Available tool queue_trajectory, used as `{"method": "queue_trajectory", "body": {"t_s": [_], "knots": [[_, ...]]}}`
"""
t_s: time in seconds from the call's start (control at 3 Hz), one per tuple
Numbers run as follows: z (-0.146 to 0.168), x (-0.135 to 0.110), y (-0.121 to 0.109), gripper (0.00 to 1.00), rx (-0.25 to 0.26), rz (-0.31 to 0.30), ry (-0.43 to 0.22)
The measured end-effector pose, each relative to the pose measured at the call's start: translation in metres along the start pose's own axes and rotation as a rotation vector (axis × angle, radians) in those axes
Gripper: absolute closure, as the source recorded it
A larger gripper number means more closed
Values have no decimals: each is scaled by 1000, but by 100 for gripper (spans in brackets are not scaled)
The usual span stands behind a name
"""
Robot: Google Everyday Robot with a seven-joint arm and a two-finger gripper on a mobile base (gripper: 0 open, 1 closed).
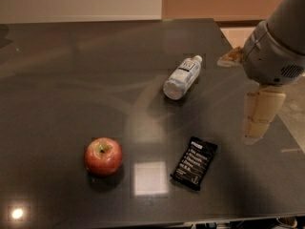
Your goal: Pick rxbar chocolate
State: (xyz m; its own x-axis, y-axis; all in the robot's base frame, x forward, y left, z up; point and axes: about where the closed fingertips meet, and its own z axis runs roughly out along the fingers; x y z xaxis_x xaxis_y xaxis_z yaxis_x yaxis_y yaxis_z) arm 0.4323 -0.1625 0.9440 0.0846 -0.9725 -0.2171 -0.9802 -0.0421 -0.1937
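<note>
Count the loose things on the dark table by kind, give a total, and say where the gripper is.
apple: 1
water bottle: 1
rxbar chocolate: 1
Total: 3
The gripper hangs by the right edge of the table, to the right of the rxbar chocolate and apart from it.

red apple (103, 156) front left on the dark table (71, 80); water bottle (181, 78) on its side farther back, left of the gripper (255, 128) at right.
</note>
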Motion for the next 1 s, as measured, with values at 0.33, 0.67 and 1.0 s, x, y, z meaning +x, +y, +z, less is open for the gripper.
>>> {"method": "queue_trajectory", "body": {"t_s": [0.33,0.67,1.0], "knots": [[37,-13,13,0,-96,-155,-32],[69,-22,28,0,-166,-321,-54],[91,-27,38,0,-215,-444,-66]]}}
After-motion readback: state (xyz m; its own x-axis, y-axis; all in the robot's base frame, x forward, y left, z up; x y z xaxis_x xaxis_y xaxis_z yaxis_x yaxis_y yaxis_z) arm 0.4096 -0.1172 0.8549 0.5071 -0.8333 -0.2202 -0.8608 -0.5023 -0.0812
